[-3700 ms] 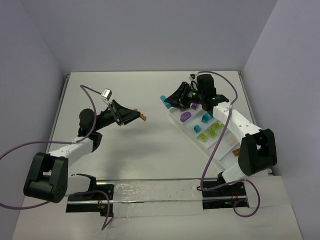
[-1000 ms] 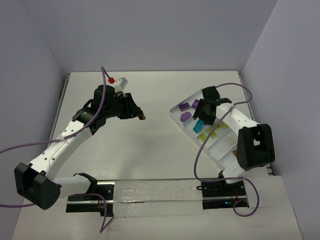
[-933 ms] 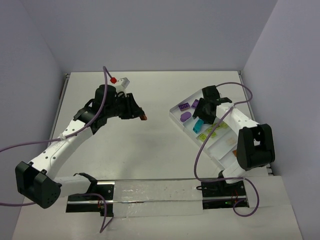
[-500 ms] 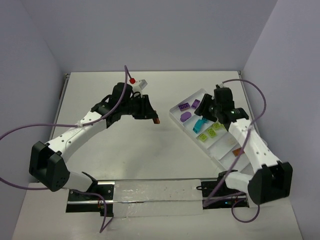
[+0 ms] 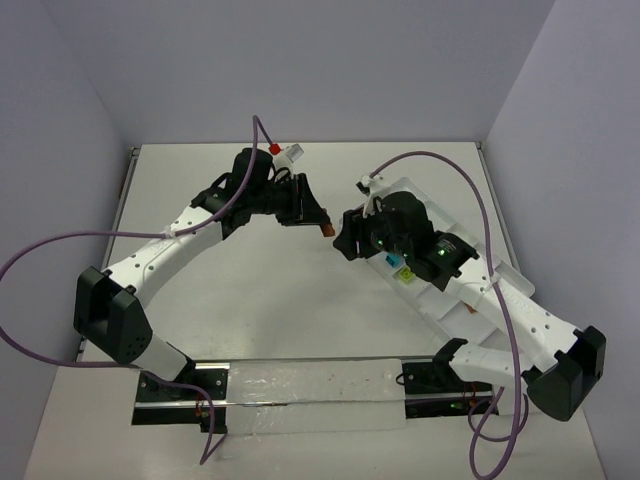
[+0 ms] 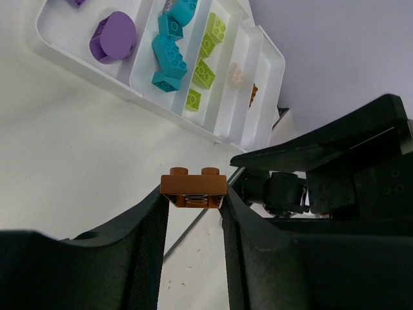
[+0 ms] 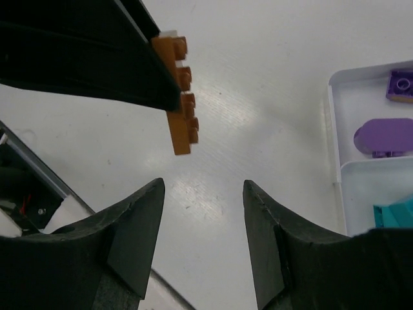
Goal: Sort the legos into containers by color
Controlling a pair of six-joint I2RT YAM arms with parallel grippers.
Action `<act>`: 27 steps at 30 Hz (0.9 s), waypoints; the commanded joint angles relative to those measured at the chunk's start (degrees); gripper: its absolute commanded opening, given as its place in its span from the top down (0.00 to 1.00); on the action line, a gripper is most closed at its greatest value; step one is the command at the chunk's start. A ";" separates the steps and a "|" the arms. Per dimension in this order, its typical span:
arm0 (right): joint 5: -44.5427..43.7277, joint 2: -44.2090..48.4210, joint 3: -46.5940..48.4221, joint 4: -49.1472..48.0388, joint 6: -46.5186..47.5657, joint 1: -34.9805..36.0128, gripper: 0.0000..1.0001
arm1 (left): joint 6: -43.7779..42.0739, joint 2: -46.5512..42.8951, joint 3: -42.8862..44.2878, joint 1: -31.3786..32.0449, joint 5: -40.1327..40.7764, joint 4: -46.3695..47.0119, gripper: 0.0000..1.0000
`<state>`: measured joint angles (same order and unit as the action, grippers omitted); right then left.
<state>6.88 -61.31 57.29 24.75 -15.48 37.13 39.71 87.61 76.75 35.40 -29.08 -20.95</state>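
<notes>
Two grippers sit close together in the top view, the left gripper (image 5: 323, 222) clamped on a brown brick (image 5: 328, 229) just beside the right gripper (image 5: 346, 243). Left wrist: the brick sits pinched in its jaws, studs up, and the tray (image 6: 84, 72) beyond holds purple, teal, lime, cream and brown legos (image 6: 169, 55) in separate compartments. Right wrist: its jaws stand apart, with the brick ahead of them and clear of the tray.
</notes>
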 commanded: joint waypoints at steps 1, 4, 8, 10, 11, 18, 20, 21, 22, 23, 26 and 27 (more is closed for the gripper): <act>-9.84 -1.90 3.53 -7.37 0.71 2.61 0.43 | 1.77 -1.22 2.09 -0.24 -0.54 -0.15 1.00; -7.41 -3.56 3.41 -11.51 -1.01 3.10 0.46 | 1.60 -1.71 2.27 -0.24 -0.32 -1.34 1.00; -7.44 -7.26 5.47 -12.61 -1.91 4.12 0.55 | 1.29 -2.30 2.75 -0.24 0.24 -2.47 1.00; -7.58 -8.34 6.52 -12.63 -2.01 4.52 0.65 | 1.33 -2.81 2.59 -0.24 0.48 -2.52 1.00; -7.54 -8.71 6.88 -12.54 -2.01 4.62 0.70 | 1.38 -2.97 2.53 -0.24 0.52 -2.47 1.00; -7.96 -8.34 6.49 -11.50 -2.56 4.71 0.96 | 1.91 -3.99 1.64 -0.24 0.83 -1.39 1.00; -8.02 -8.25 6.04 -11.13 -2.80 4.75 0.99 | 2.17 -4.25 1.25 -0.24 0.87 -0.67 1.00; -8.02 -8.30 5.83 -10.91 -3.00 4.80 1.00 | 2.33 -4.40 1.07 -0.24 0.78 -0.51 1.00; -8.07 -8.25 5.65 -10.78 -3.06 4.80 1.00 | 2.41 -4.52 0.95 -0.24 0.78 -0.25 1.00; -8.37 -8.07 5.51 -10.78 -3.18 4.82 1.00 | 2.46 -4.69 0.89 -0.24 0.78 -0.02 1.00; -10.53 -6.92 3.90 -10.99 -3.87 4.80 1.00 | 2.24 -5.06 0.40 -0.24 1.13 0.27 1.00; -11.32 -6.30 3.46 -11.17 -4.32 4.80 1.00 | 1.96 -5.21 0.20 -0.24 1.00 0.68 1.00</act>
<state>0.28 -70.25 61.65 15.76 -18.19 41.88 41.35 86.44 76.62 34.79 -26.37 -23.33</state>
